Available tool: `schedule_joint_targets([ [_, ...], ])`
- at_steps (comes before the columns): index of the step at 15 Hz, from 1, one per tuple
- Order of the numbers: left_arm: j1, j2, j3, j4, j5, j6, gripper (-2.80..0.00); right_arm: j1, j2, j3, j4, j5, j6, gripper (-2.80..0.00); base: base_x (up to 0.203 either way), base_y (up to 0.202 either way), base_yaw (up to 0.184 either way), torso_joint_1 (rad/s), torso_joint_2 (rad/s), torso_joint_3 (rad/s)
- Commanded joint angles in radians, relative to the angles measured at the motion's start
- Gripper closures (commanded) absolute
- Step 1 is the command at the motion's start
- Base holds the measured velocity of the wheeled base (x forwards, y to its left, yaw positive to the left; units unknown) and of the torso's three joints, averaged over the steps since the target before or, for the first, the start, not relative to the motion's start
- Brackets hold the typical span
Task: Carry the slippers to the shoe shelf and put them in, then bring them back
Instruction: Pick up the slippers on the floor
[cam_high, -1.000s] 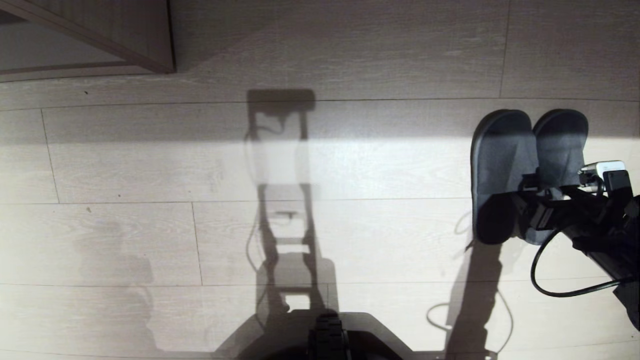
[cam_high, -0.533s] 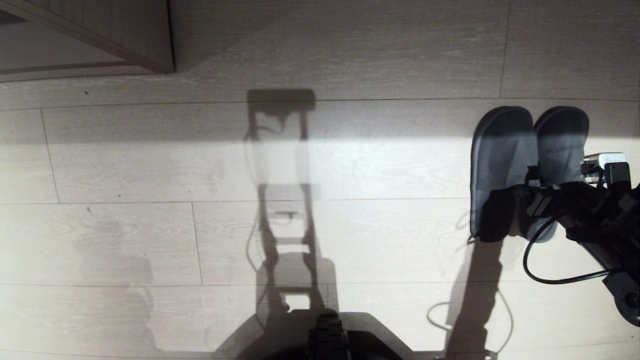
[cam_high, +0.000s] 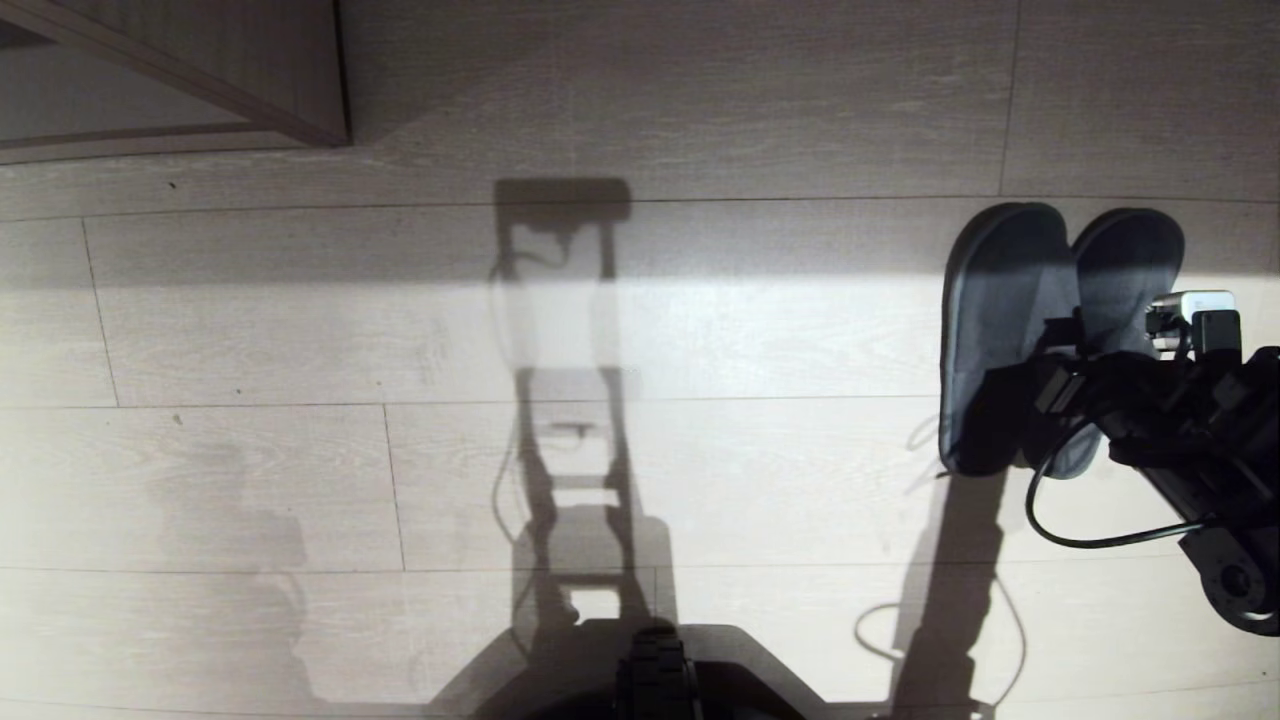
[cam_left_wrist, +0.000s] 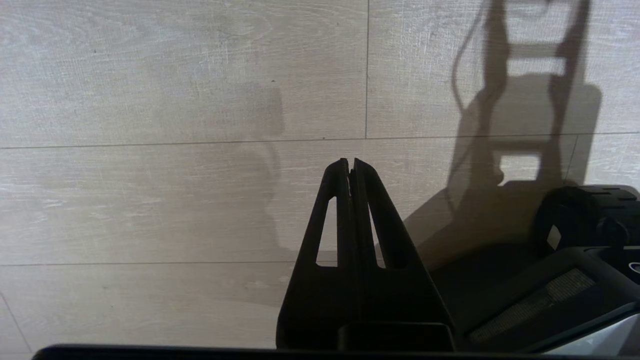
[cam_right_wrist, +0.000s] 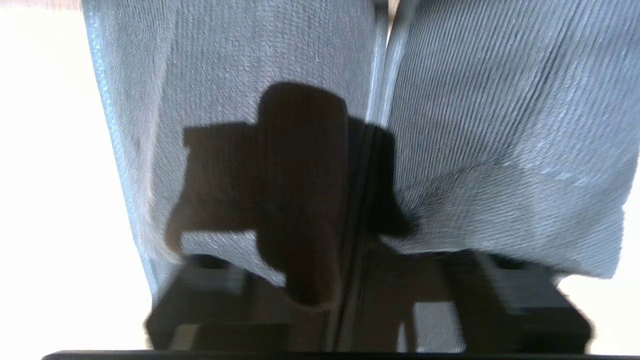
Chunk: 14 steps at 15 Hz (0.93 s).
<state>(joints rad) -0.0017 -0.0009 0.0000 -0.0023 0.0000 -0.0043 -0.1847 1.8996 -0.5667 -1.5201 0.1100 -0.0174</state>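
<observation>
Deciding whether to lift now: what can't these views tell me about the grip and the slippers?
- Right gripper, head view: its own dark body hides the fingers, so a hold on the grey-blue cloth slippers is unconfirmed.
- Right wrist view: blur and shadow hide the fingertips.
- Slipper heels, head view: partly in the arm's shadow.
- Beige wood-grain shoe shelf, head view: cut off by the edge.

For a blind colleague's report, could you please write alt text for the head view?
A pair of soft grey-blue cloth slippers lies side by side on the pale wood-plank floor at the right edge, with the black right gripper down at their heel ends. The robot's long shadow crosses the middle, and a beige wood-grain board corner shows at the far left.
</observation>
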Motion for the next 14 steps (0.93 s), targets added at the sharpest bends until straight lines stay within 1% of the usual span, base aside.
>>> schedule_joint_targets([
  [1,0.000,0.001,0.000,-0.001,0.000,0.000,0.00,-0.001,0.012,-0.018,-0.009,0.007,-0.001,0.00,0.000,0.000,0.000,0.000,0.00,0.000],
  [8,0.000,0.000,0.000,-0.001,0.000,0.000,0.00,-0.013,-0.011,-0.007,-0.010,0.026,0.004,0.00,0.000,0.000,0.000,0.000,0.00,0.000],
  [11,0.000,-0.001,0.000,-0.001,0.000,0.000,0.00,-0.012,-0.102,0.021,0.008,0.049,0.027,0.00,0.000,0.000,0.000,0.000,0.00,0.000],
  [14,0.000,0.001,0.000,-0.001,0.000,0.000,0.00,-0.008,-0.239,0.079,0.056,0.068,0.031,0.00,0.000,0.000,0.000,0.000,0.00,0.000],
])
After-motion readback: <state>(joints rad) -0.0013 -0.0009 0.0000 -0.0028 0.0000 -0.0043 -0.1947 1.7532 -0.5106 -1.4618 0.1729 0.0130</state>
